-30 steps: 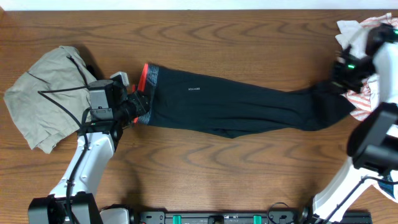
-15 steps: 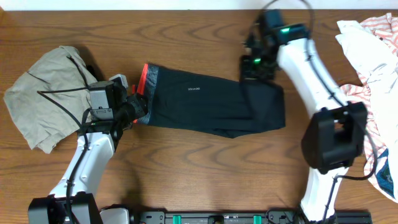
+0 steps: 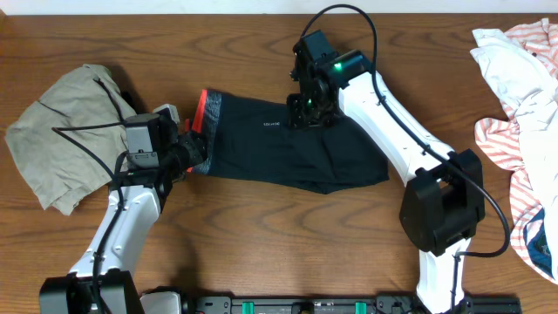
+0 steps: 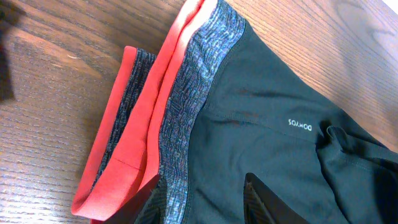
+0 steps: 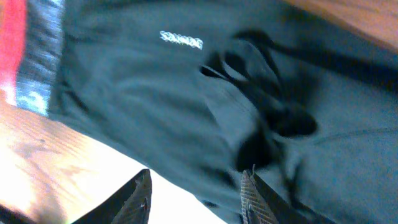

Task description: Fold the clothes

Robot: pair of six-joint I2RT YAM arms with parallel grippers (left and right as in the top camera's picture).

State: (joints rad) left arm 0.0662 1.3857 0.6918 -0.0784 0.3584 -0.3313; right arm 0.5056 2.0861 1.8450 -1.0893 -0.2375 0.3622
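The leggings point(image 3: 288, 148) are laid folded on the table point(image 3: 261, 235), the waistband point(image 4: 180, 124) under the open, empty left gripper point(image 3: 193, 157), while the right gripper point(image 3: 305, 109) is held above them with jaws parted.

Khaki garment point(image 3: 65, 131); striped clothes point(image 3: 521, 96); table point(image 3: 261, 253).

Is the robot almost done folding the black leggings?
About halfway. Done: the black leggings are doubled over, ankle ends lying near the logo. In hand: the right hand hovers over those ends, while the left hand is at the grey and red waistband. Left: probably another fold to make a small bundle.
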